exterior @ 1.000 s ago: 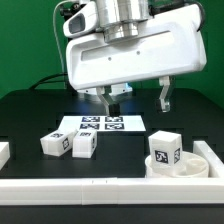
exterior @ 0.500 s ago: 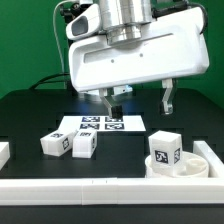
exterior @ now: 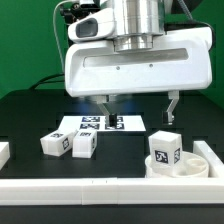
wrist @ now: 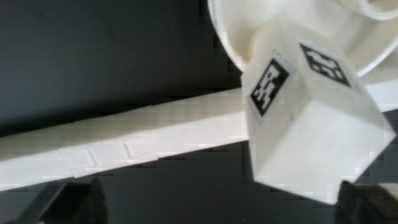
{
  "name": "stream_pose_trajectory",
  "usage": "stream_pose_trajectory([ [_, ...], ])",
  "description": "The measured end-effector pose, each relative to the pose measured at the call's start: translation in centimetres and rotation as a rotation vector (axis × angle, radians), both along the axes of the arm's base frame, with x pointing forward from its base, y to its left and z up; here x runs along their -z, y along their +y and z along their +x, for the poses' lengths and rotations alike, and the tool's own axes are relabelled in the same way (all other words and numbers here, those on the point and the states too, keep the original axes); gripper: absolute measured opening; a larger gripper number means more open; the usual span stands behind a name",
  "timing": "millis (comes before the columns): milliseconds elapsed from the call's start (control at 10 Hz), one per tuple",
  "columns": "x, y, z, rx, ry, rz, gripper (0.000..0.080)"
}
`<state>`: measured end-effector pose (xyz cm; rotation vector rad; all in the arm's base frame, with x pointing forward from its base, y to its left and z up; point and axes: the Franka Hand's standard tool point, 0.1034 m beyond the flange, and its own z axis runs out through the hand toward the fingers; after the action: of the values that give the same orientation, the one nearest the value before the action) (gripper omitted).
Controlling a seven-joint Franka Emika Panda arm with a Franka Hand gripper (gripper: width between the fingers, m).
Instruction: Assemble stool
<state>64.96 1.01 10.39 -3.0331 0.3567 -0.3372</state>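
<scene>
**Above the Work Surface: Gripper Raised, Fingers Spread**

On the work surface, a matte black table [exterior: 30, 115] carries all parts. A green backdrop [exterior: 20, 40] closes the scene behind it. White border rails [exterior: 100, 188] run along the near edge and the exterior view's right edge. A short white block [exterior: 4, 152] sits at the exterior view's left edge. The marker board [exterior: 100, 123] lies flat near the table's middle.

Part count, exterior view: one seat [exterior: 195, 168], three legs.
- Leg 1 [exterior: 54, 144] and leg 2 [exterior: 85, 146] lie side by side on the exterior view's left, just in front of the marker board.
- Leg 3 [exterior: 165, 148] stands on end at the seat, in the corner formed by the rails. Its base is hidden behind the seat's rim.

The wrist view shows leg 3 [wrist: 294, 115] with two tags facing the camera. It overlaps the seat [wrist: 258, 30], and a rail [wrist: 125, 148] passes beside it.

The gripper [exterior: 139, 108] hangs above the table. Its fingers [exterior: 171, 105] are spread wide and hold nothing. In the exterior view, one finger ends just above leg 3 and the other ends over the marker board. In the wrist view, the dark fingertips [wrist: 63, 203] appear on either side of leg 3, clear of it.

Clearance: bare table lies between leg 2 and the seat. The seat sits close to the rails on two sides.
</scene>
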Motion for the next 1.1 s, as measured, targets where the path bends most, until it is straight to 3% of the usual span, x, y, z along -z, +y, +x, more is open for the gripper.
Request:
stream_pose_trajectory([
  [300, 0.0, 0.0, 0.0, -0.004, 0.000, 0.004, 0.0648],
  [400, 0.1, -1.2, -0.1, -0.070, -0.005, -0.004, 0.0648],
  [600, 0.6, -5.8, -0.8, -0.124, -0.007, -0.018, 0.0648],
  [800, 2.4, -9.2, -2.9, -0.101, -0.004, -0.026, 0.0648],
  [1100, 2.4, -8.7, -2.9, -0.103, 0.019, -0.012, 0.0648],
])
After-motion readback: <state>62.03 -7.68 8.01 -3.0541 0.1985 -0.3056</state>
